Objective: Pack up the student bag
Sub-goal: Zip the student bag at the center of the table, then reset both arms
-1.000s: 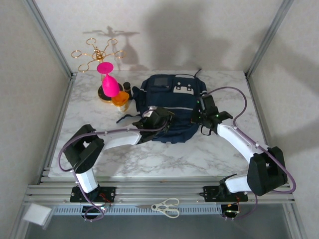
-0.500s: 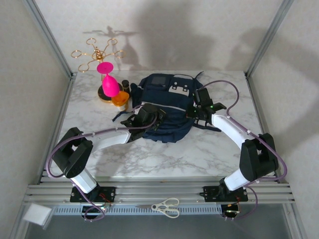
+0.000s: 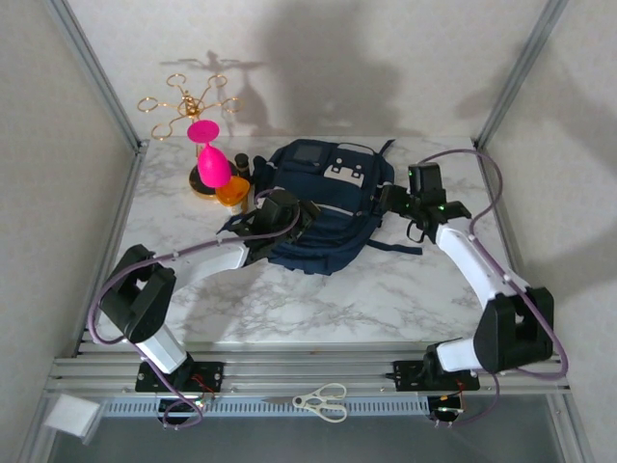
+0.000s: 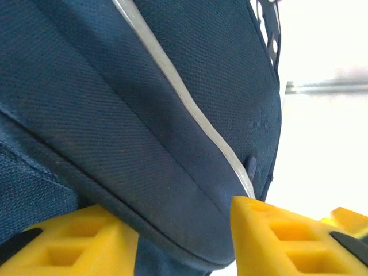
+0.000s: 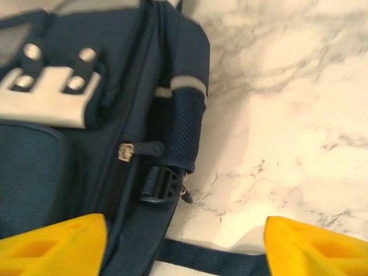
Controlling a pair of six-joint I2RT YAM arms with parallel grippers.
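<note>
Up close, left pincer (image 4: 181,230) straddles student bag (image 4: 144,115) fabric, parted; right pincer (image 5: 185,230) gapes near its buckle (image 5: 164,184).

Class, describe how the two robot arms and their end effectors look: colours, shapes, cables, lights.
The left arm and right arm have white links between bulky black joints, each trailed by a purple-grey cable. The left end effector and right end effector have blocky yellow fingers.

White marble table (image 3: 386,299), pale walls (image 3: 405,48), aluminium frame (image 3: 308,371).
</note>
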